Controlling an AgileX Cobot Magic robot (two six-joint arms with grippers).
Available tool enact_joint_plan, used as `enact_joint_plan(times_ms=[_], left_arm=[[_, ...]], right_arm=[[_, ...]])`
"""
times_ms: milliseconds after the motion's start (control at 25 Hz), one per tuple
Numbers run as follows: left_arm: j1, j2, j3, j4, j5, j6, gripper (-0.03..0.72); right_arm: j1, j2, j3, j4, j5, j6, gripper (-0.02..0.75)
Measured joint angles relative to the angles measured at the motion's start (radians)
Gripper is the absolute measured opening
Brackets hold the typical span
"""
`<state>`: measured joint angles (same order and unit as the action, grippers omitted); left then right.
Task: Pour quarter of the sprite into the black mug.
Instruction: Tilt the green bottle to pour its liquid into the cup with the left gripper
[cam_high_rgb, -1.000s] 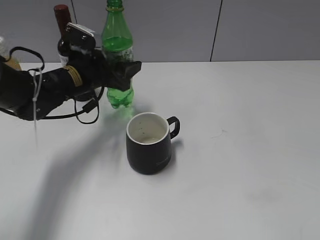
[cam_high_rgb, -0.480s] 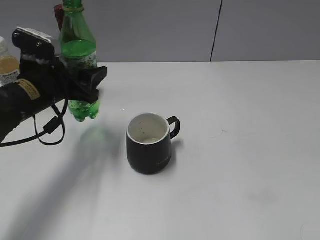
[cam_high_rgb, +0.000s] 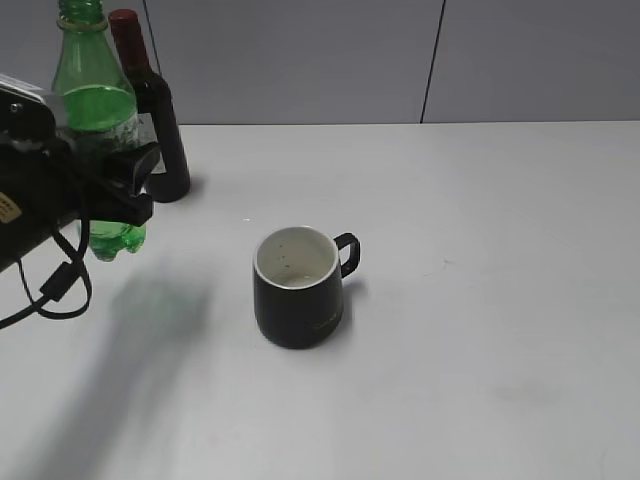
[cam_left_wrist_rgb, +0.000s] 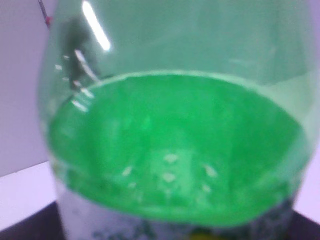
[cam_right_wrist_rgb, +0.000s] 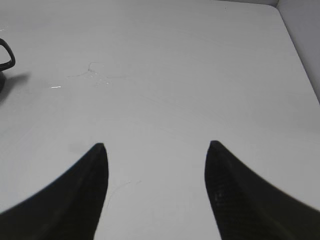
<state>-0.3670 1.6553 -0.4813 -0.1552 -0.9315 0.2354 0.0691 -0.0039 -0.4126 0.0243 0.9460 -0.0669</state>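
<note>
- The left gripper (cam_high_rgb: 125, 185) hid the sprite's (cam_high_rgb: 97, 120) waist and label.
- The black mug (cam_right_wrist_rgb: 4, 62) was cut off by the right wrist view's left edge.
- The mug's lettering was too faint to read.

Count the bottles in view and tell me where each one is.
2. The sprite is held upright off the table by the left pincer; the wine bottle stands behind it. Others may be hidden off-frame.

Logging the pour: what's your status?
Left gripper shut on Sprite bottle, upright, off table. Right gripper open, empty. Mug unobstructed.
</note>
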Motion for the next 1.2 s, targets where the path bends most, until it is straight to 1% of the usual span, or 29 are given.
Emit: enact_joint_plan(times_ms=[120,200,280,360,520,680,920,1120,1200], left_arm=[[-0.052,-0.009,0.015,-0.084,-0.013,0.108,0.478],[-0.085,-0.009,0.022,-0.122,-0.013,0.188,0.478],[-0.113,-0.009,0.024,-0.159,-0.012,0.242,0.478],[-0.127,-0.009,0.024,-0.193,-0.013,0.285,0.478],[-0.130,-0.009,0.024,-0.251,-0.013,0.386,0.477],[-0.130,0.012,0.024,-0.242,-0.017,0.486,0.477],[-0.130,0.047,0.024,-0.219,-0.017,0.606,0.475],[-0.130,0.047,0.023,-0.226,-0.019,0.648,0.475],[-0.134,0.047,0.017,-0.242,-0.016,0.693,0.475]], right_arm=[[0.000,0.000,0.000,0.000,0.000,0.000,0.466],[0.000,0.000,0.000,0.000,0.000,0.000,0.466],[0.000,0.000,0.000,0.000,0.000,0.000,0.466],[0.000,0.000,0.000,0.000,0.000,0.000,0.467],[0.000,0.000,0.000,0.000,0.000,0.000,0.467],[0.000,0.000,0.000,0.000,0.000,0.000,0.467],[0.000,0.000,0.000,0.000,0.000,0.000,0.467],[0.000,0.000,0.000,0.000,0.000,0.000,0.467],[0.000,0.000,0.000,0.000,0.000,0.000,0.467]])
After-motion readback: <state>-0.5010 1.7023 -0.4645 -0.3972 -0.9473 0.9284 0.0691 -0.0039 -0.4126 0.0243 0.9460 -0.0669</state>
